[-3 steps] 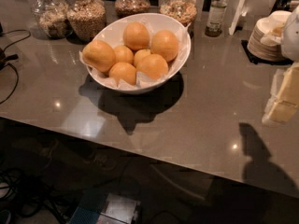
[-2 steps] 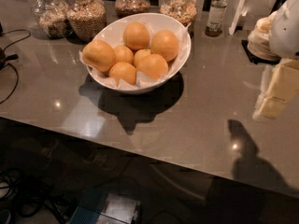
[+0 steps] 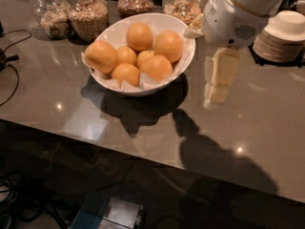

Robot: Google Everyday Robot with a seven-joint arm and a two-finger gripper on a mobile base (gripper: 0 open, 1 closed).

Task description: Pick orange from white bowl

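The white bowl (image 3: 112, 34), lined with crinkled paper, stands on the grey counter and holds several oranges. The orange (image 3: 101, 56), the largest and slightly oval, lies at the bowl's left side against the rim. My gripper (image 3: 215, 98) hangs from the white arm (image 3: 238, 13) just right of the bowl. It points down and is above the counter, beside the rim, not over the fruit. It touches nothing.
Several glass jars of grains (image 3: 89, 14) stand behind the bowl. A stack of white plates (image 3: 284, 34) sits at the back right. Dark cables (image 3: 9, 75) lie at the left. The counter's front edge (image 3: 143, 154) runs below the bowl, with floor beyond.
The arm has swung in from the right edge toward the bowl. The gripper now hangs close beside the bowl's right rim. The bowl and oranges have not moved.
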